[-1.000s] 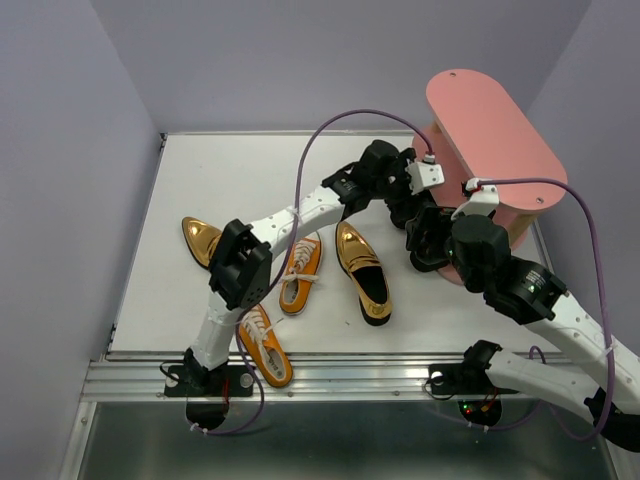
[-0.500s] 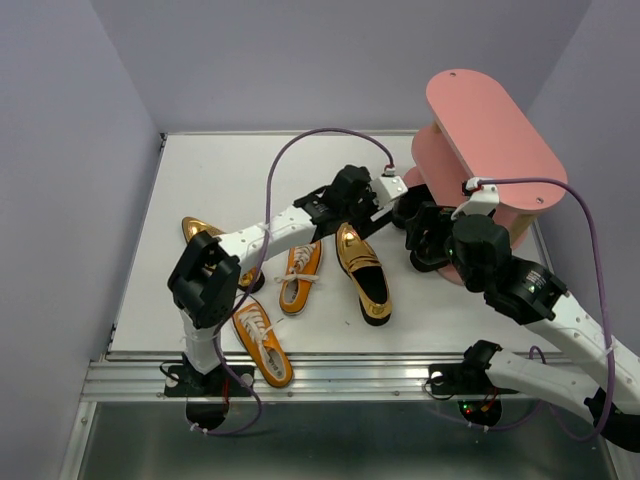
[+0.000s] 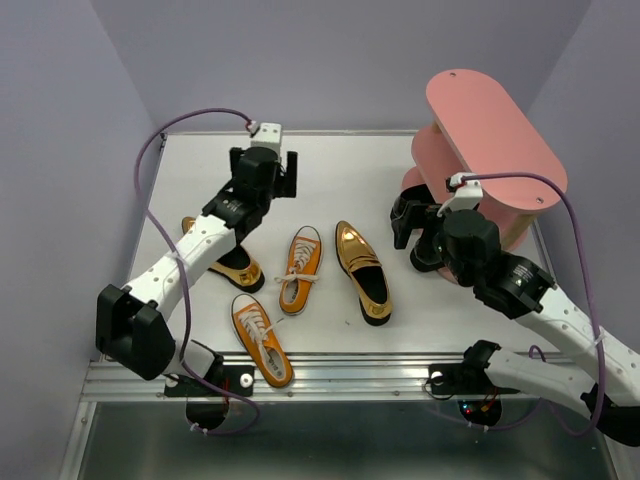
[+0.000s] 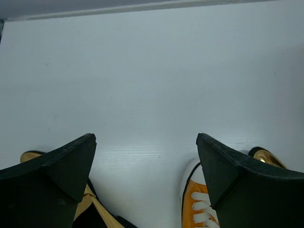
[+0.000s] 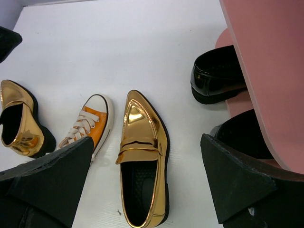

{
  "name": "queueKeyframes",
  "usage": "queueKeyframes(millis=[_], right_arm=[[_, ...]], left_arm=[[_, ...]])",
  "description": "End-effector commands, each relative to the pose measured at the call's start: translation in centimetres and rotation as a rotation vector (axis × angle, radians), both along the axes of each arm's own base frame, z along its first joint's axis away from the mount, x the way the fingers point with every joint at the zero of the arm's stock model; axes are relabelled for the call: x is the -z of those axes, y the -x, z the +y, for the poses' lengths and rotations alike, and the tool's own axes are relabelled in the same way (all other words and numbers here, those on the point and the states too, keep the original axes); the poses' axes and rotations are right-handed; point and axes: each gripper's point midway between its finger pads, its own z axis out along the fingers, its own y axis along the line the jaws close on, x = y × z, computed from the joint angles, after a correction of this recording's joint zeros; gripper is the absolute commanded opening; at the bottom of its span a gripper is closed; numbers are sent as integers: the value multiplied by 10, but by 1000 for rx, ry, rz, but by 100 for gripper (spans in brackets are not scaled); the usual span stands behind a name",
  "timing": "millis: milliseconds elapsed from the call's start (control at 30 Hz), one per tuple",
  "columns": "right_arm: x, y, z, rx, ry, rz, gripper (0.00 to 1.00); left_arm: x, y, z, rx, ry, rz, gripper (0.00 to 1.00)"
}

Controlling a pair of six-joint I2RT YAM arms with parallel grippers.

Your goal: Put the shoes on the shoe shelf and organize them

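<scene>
The pink shoe shelf [image 3: 495, 120] stands at the back right. Two black dress shoes show in the right wrist view, one [image 5: 216, 78] on the lowest board, one [image 5: 242, 135] under a board's edge. A gold loafer [image 3: 362, 270] and an orange sneaker [image 3: 300, 268] lie mid-table. A second sneaker [image 3: 262, 340] lies near the front, and a second gold loafer [image 3: 225, 262] lies partly under the left arm. My left gripper [image 3: 264, 168] is open and empty over bare table, behind the left loafer [image 4: 28, 159] and the sneaker [image 4: 202, 209]. My right gripper [image 3: 418, 232] is open and empty above the middle loafer [image 5: 142, 156], beside the shelf.
Grey walls close in the white table [image 3: 200, 180] at the left, back and right. A metal rail [image 3: 330, 378] runs along the near edge. Purple cables [image 3: 190, 120] loop over both arms.
My left arm has swung away from the shelf to the back left of the table, its gripper open. The right gripper has shifted slightly left. No shoe has moved.
</scene>
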Motion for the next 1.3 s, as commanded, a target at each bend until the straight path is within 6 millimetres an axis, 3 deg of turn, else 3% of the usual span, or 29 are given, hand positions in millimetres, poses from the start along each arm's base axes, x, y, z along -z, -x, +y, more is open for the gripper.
queueKeyframes(millis=[0, 300, 433, 900, 1067, 1167, 1267], right_arm=[[-14, -3, 13, -46, -48, -50, 100], [-10, -7, 26, -79, -51, -44, 100], [-9, -8, 27, -79, -47, -45, 100], [-6, -8, 25, -75, -36, -46, 100], [-8, -7, 23, -69, -40, -53, 100], [-7, -7, 22, -67, -40, -52, 100], [-7, -7, 21, -64, -40, -51, 100]], left_arm=[[30, 16, 43, -197, 99, 139, 99], [73, 55, 98, -612, 244, 240, 99], [93, 72, 112, -725, 261, 266, 90], [166, 84, 111, -871, 295, 378, 72], [178, 80, 111, -874, 275, 389, 50], [166, 73, 114, -865, 250, 353, 4], [135, 55, 115, -826, 219, 278, 0]])
